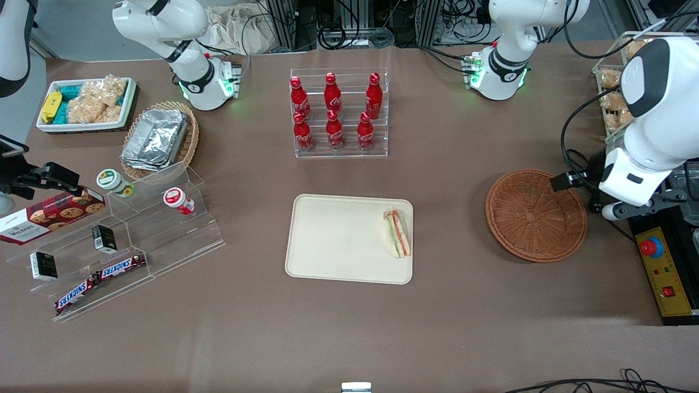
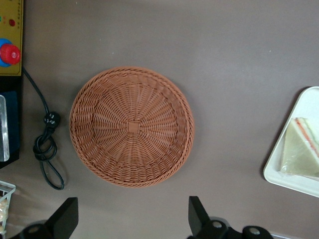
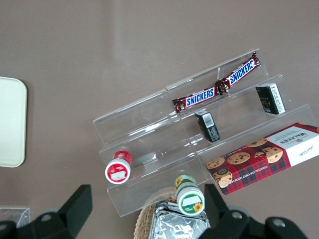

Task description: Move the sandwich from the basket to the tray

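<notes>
Sandwich (image 1: 397, 233): stands on its edge on tray (image 1: 338, 240), near the rim facing the basket.
Basket (image 1: 535, 214): empty, well apart from tray.
Gripper (image 2: 133, 219): above basket, toward working arm's end; fingers spread wide, nothing held.
Status: transfer looks complete.
Remaining: prob. none; arm parking at most.

Left arm raised, elbow bent, gripper (image 2: 132, 219) pointing down (fingers spread wide)
</notes>
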Action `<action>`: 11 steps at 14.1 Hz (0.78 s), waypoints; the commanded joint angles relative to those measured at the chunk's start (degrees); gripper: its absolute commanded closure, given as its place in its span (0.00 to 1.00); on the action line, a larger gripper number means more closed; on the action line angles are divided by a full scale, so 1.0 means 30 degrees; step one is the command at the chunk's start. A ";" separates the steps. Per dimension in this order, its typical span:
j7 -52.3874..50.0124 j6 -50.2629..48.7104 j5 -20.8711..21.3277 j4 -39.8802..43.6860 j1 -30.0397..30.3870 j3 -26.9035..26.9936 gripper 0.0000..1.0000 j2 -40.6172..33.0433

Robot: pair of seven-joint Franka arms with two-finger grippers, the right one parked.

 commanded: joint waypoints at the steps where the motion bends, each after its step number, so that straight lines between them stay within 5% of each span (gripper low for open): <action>1: -0.0146 -0.0972 -0.0347 0.1584 -0.0127 -0.0086 0.01 0.0804; 8: -0.1700 -0.0914 -0.0112 0.1584 0.0076 -0.1727 0.01 0.1067; 11: -0.1700 -0.0943 -0.0055 0.1905 0.2562 -0.3978 0.01 0.1067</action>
